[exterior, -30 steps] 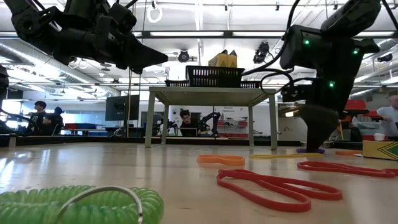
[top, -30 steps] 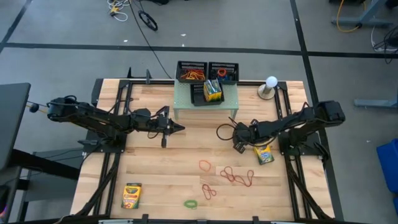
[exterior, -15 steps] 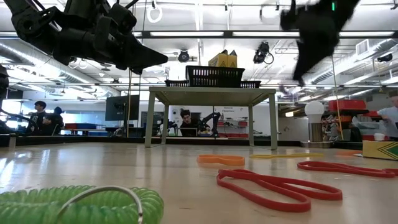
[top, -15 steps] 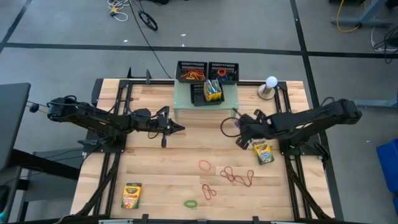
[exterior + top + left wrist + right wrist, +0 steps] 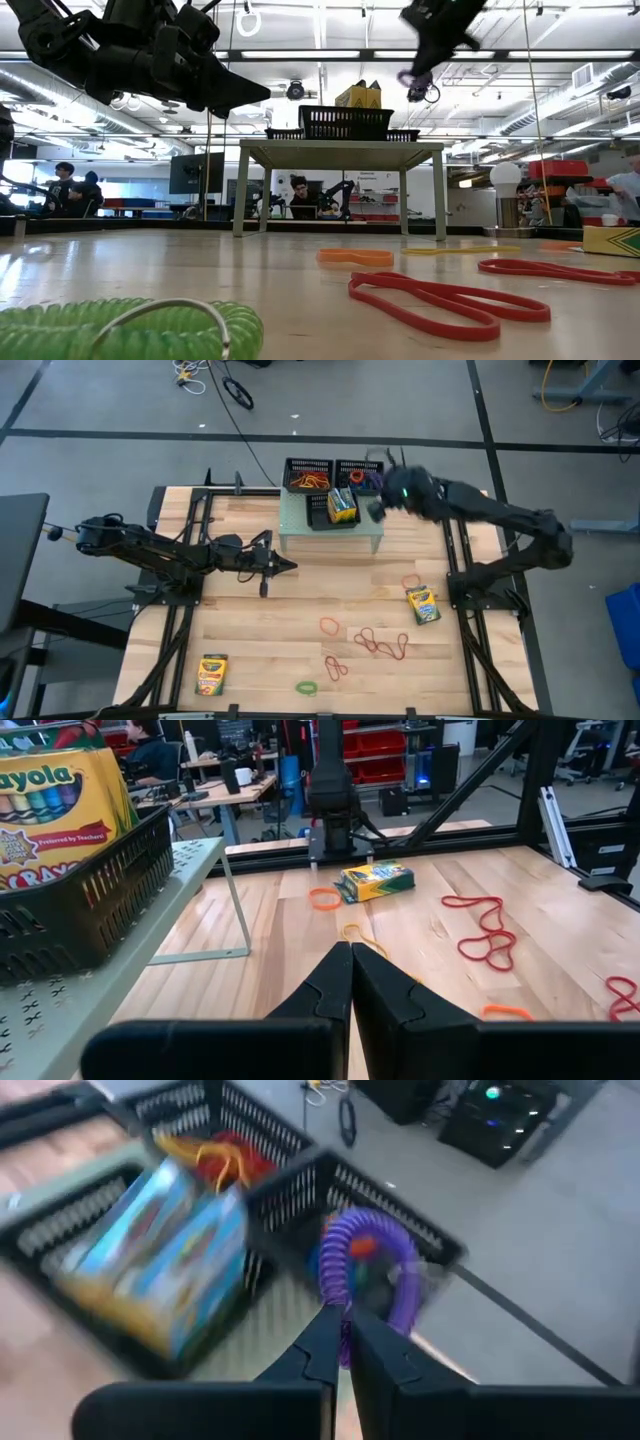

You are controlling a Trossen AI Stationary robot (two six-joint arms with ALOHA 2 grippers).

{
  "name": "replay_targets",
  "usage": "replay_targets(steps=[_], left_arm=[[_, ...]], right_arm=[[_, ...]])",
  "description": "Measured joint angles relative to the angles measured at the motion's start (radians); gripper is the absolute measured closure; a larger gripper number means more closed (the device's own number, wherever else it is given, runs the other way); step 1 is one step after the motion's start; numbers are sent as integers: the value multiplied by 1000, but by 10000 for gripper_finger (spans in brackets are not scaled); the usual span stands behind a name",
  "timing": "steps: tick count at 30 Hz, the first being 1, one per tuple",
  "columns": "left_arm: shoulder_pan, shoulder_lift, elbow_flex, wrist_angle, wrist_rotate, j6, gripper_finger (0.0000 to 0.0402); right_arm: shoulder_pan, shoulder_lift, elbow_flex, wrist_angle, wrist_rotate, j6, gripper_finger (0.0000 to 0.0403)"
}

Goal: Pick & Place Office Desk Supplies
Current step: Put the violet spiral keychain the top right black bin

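My right gripper (image 5: 377, 478) is shut on a purple coiled band (image 5: 366, 1268) high over the black mesh tray (image 5: 361, 466) at the riser's far right. In the low view that gripper (image 5: 413, 72) is well above the riser. My left gripper (image 5: 291, 567) is shut and hovers over the table's left middle, holding nothing. One crayon box (image 5: 212, 673) lies near the left corner and another (image 5: 424, 604) lies on the right. Two more (image 5: 343, 506) stand in the front tray. Red (image 5: 381, 644), orange (image 5: 329, 625) and green (image 5: 306, 687) bands lie flat on the wood. My right gripper pinches the purple coiled band between its two fingers at one spot on the ring (image 5: 346, 1316). The rest of the loop stands out beyond the fingertips. The band is lifted clear, above the mesh tray.
The pale green riser (image 5: 297, 525) stands at the far middle and carries the three mesh trays; the far left tray (image 5: 307, 464) holds orange and red bands. A white ball lamp (image 5: 505, 174) stands at the far right. Arm frames run along both table sides.
My right gripper has risen from the table beside the right crayon box, carrying the purple band. It has swung toward the far edge and left, ending over the far right mesh tray. The band has gone from lying on the wood to lifted clear.
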Motion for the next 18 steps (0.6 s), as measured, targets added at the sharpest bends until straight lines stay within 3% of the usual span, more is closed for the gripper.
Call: replay_targets(steps=[3,8,13,18], left_arm=[[0,0,0,0,0,-1,386],[0,0,0,-1,0,-3,386],[0,0,0,0,2,0,386],[0,0,0,0,3,0,386]], right_arm=[[-138,68,23,84,-126,-81,383],[-269,192,93,101,-193,-155,383],[-307,272,115,100,-285,-178,382],[-305,303,115,93,-308,-182,378]])
